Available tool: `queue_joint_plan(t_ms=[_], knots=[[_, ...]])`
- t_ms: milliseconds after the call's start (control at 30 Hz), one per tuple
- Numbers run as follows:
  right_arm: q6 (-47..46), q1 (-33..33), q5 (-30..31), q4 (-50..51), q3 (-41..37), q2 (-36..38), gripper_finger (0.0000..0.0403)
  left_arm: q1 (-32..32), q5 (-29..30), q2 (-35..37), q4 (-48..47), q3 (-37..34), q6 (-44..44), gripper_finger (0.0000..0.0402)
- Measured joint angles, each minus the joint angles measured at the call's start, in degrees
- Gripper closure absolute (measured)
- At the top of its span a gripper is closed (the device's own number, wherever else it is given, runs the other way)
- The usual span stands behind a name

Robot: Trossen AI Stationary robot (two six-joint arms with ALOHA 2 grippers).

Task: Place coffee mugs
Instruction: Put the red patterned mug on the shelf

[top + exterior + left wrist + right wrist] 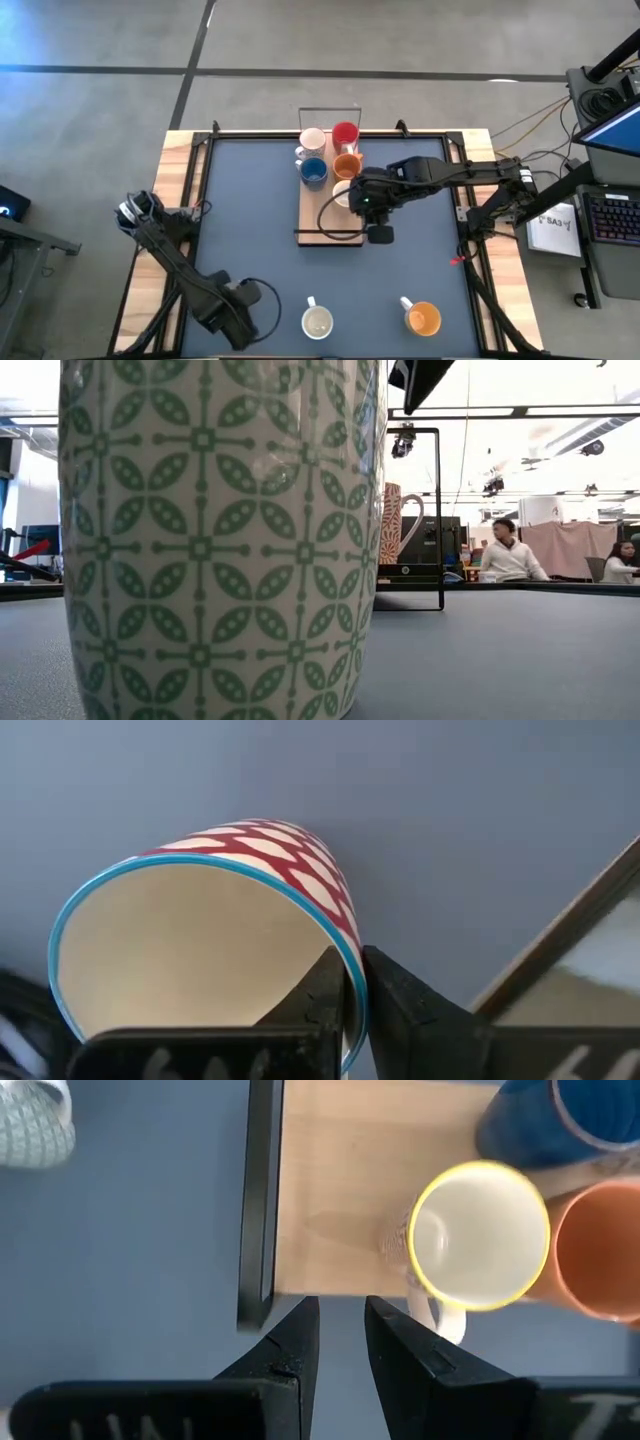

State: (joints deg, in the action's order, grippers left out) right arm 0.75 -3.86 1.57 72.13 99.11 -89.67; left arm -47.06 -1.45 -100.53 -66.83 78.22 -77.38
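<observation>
The light-wood tray (322, 226) carries a cream mug (313, 140), a red one (345, 133), a blue one (314, 172), an orange one (347, 165) and a white, yellow-rimmed mug (480, 1235). My right gripper (340, 1320) hovers over the tray's near part beside that white mug's handle (440, 1315), fingers slightly apart and touching nothing. A green-patterned white mug (318, 322) and an orange mug (424, 318) stand upright near the table's near edge. My left gripper (355, 985), at the near left (235, 312), is shut on a red-patterned, blue-rimmed mug (200, 950). My left gripper pinches the red-patterned mug's wall at the rim (345, 945), one finger (320, 995) inside the mug and one (400, 995) outside. The mug's mouth faces the wrist camera. Whether its bottom rests on the table cannot be told.
The tray's black wire handle frame (330, 112) rises at its far end. Wooden borders (185, 200) run along the table's sides. Blue table surface lies bare between the tray and the two near mugs. People sit in the room beyond (505, 555).
</observation>
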Motion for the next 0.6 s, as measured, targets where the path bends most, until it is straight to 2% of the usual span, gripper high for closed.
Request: queue_joint_plan(t_ms=[300,467,600], knots=[[-1.91,0.0,0.01,4.09,0.0,0.0,0.033,8.57,8.47,0.41,-9.45,0.04,25.5,0.0395],[-2.73,0.0,-0.01,6.52,0.0,0.0,0.033,12.35,14.61,1.72,-9.6,0.09,37.57,0.0395],[-2.68,0.0,-0.01,7.26,0.0,0.01,0.033,15.36,17.25,3.23,-9.43,0.09,46.2,0.0395]])
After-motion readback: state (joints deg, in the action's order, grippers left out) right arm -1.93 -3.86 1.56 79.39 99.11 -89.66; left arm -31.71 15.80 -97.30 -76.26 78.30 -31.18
